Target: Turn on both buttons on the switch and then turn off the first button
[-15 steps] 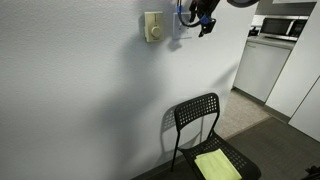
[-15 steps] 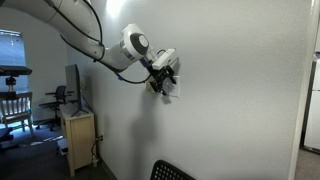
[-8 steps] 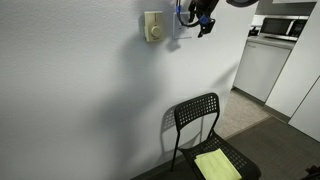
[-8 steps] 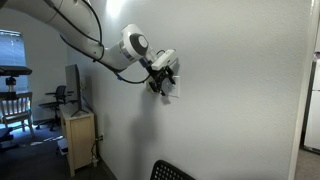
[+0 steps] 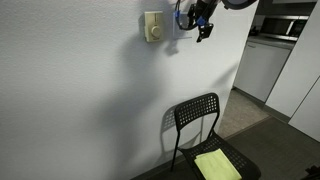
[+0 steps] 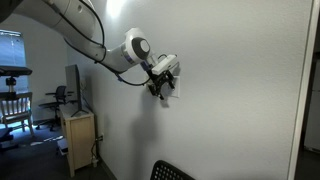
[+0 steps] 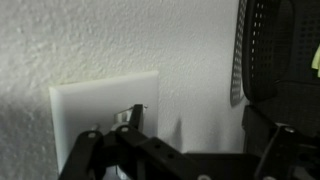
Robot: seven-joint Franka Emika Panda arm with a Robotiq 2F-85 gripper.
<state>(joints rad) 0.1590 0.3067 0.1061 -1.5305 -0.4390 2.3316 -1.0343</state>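
The switch (image 7: 95, 105) is a white square plate on the textured wall, at the lower left of the wrist view. Its buttons (image 7: 108, 122) show only as faint edges above the dark gripper body; I cannot tell how they are set. My gripper (image 7: 203, 128) is open, with its jaws wide apart. One fingertip (image 7: 136, 116) rests on or just off the plate's right part, and the other finger (image 7: 268, 140) is over bare wall. In both exterior views the gripper (image 5: 197, 18) (image 6: 162, 84) is up against the wall but covers most of the switch (image 6: 175, 92) only in the second.
A cream box with a round dial (image 5: 152, 27) is mounted on the wall beside the gripper. Below stands a black perforated chair (image 5: 200, 125) with a yellow cloth (image 5: 217, 165) on its seat. A small cabinet (image 6: 78, 135) stands by the wall.
The gripper has shifted slightly along the wall at the switch. Nothing else has moved.
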